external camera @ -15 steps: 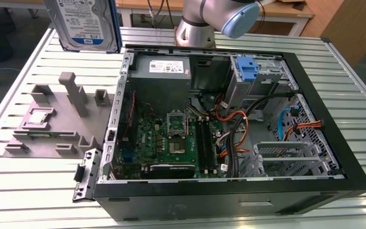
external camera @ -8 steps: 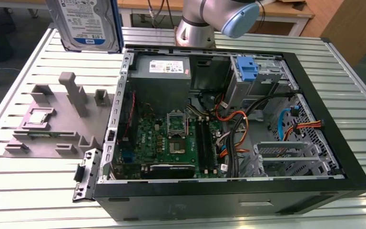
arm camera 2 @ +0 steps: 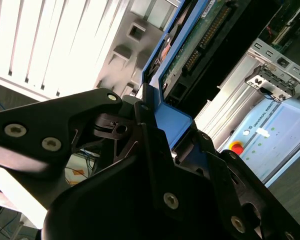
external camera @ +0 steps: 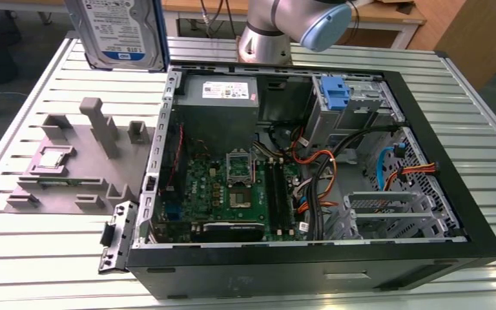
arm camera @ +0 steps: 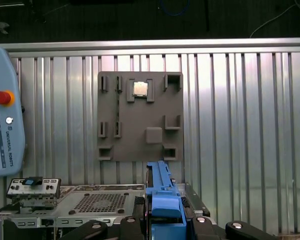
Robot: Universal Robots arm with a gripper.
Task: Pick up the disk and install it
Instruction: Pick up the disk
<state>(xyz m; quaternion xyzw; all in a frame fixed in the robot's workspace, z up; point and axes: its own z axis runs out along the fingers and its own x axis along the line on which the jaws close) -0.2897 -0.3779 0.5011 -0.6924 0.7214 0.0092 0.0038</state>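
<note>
Everything rests on a slatted metal table (external camera: pixel 41 265), its pale ribs shining bright under the room's light. Past its far edge, toward the exterior view's right, stands light wooden furniture (external camera: pixel 476 32), and grey floor (external camera: pixel 33 39) shows off the exterior view's left.

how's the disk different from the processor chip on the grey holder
The disk is large, rectangular, with a white-and-blue label; the processor chip is small and square. The disk hangs roughly upright in the air, held by the gripper; the chip lies flat in the grey holder. Both are silver.
</note>
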